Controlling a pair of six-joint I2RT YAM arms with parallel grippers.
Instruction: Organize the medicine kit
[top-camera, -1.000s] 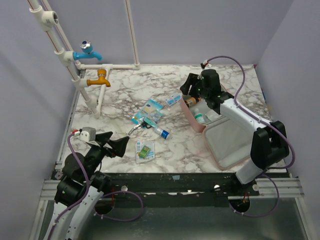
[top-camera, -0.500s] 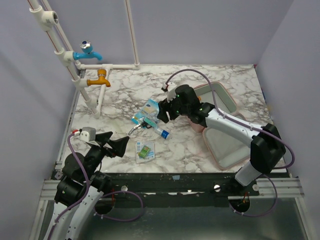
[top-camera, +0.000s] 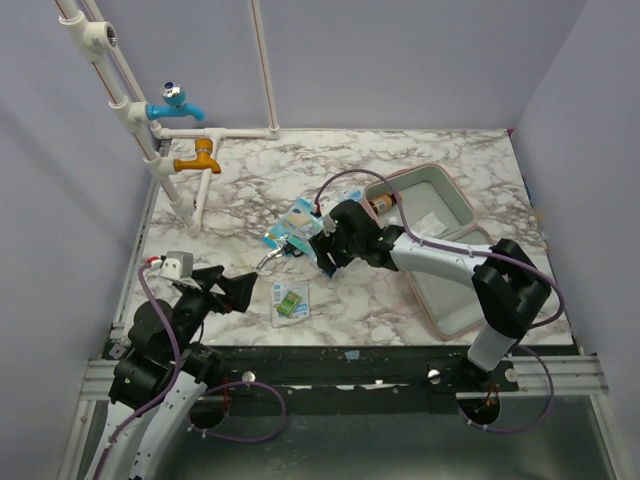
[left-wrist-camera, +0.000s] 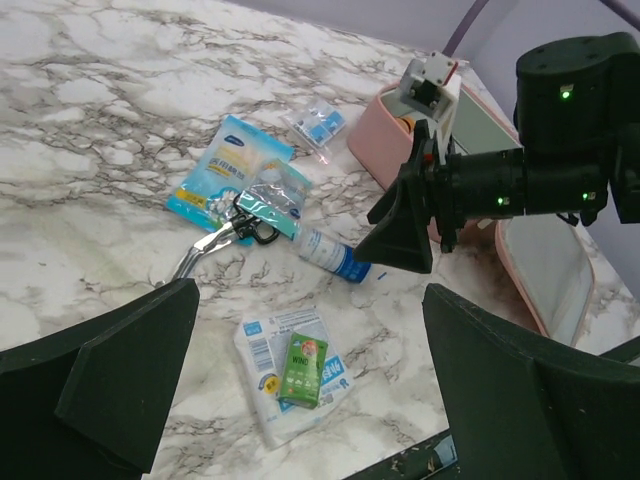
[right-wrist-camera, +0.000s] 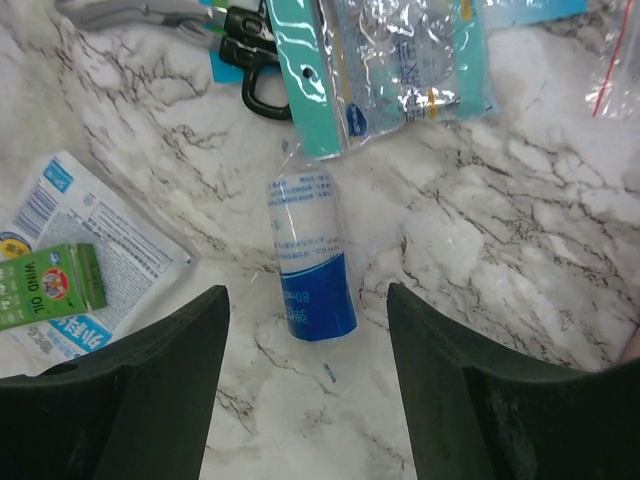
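The medicine kit (top-camera: 455, 195) lies open at the right, a pink case with two pale halves; its pink wall (left-wrist-camera: 372, 145) shows in the left wrist view. A small brown bottle (top-camera: 380, 205) lies in its far half. My right gripper (top-camera: 325, 258) hangs open just above a white-and-blue bottle (right-wrist-camera: 310, 265) lying on the marble. The bottle lies between its fingers (right-wrist-camera: 150, 370) and touches neither. The right gripper (right-wrist-camera: 305, 295) holds nothing. My left gripper (top-camera: 225, 290) stands wide open and empty at the near left, to the left of a green box on a white sachet (left-wrist-camera: 303, 368).
Scissors (top-camera: 275, 255) and blue-white sachets (top-camera: 303, 215) lie just beyond the bottle. A small bag of blue pills (left-wrist-camera: 318, 122) lies by the kit. White pipes with a blue tap (top-camera: 175, 103) and an orange tap (top-camera: 200, 158) stand at the back left.
My right arm has swung left from over the kit's far half to above the bottle, uncovering the kit. The left arm has not moved.
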